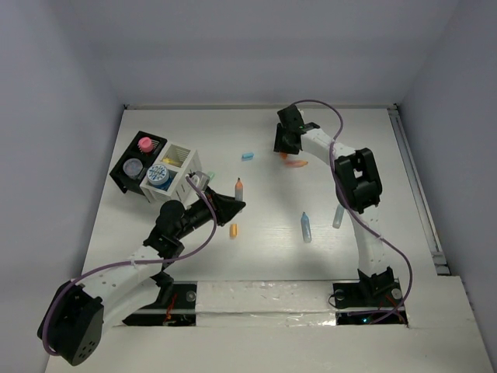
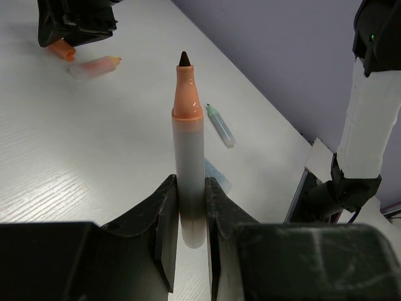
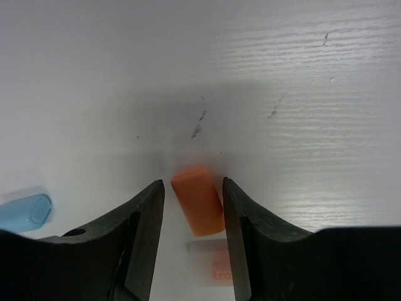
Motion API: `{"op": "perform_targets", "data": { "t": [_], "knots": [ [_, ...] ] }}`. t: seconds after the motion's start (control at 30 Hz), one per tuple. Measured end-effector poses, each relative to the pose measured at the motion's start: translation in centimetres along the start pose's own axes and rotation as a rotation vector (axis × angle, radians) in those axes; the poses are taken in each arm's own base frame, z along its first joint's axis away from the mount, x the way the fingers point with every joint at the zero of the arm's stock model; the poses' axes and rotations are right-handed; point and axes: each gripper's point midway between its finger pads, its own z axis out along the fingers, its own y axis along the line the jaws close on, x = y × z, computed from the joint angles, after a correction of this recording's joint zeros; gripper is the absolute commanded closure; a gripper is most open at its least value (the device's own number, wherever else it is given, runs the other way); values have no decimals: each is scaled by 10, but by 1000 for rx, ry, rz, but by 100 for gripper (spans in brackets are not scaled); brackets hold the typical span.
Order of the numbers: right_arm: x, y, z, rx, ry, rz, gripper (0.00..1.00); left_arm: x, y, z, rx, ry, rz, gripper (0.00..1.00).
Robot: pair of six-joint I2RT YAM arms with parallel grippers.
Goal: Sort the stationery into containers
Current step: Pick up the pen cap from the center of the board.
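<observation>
The orange marker point(image 2: 188, 150), light, stiff and smooth, is clamped low on its grey barrel by the left gripper point(image 2: 191, 194) near the middle of the table point(image 1: 272, 256), while a small orange cap point(image 3: 199, 204), seemingly not yet pinched, is straddled by the parted jaws of the right gripper point(image 3: 192, 184).

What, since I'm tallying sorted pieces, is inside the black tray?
A pink ribbed piece and a grey-lidded round tub sit in the black tray. Anything beneath them is hidden from above.
</observation>
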Motion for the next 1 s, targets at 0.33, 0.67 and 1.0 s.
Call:
{"op": "perform_targets", "data": {
  "t": [0.33, 0.67, 1.0],
  "knots": [
    [-1, 0, 3, 2, 2, -14, 52, 0, 0, 0, -1, 0, 0, 100],
    [-5, -1, 8, 15, 7, -77, 91, 1, 2, 0, -6, 2, -1, 100],
    [-20, 11, -16, -88, -76, -98, 98, 11, 12, 4, -36, 31, -23, 100]
  ]
}}
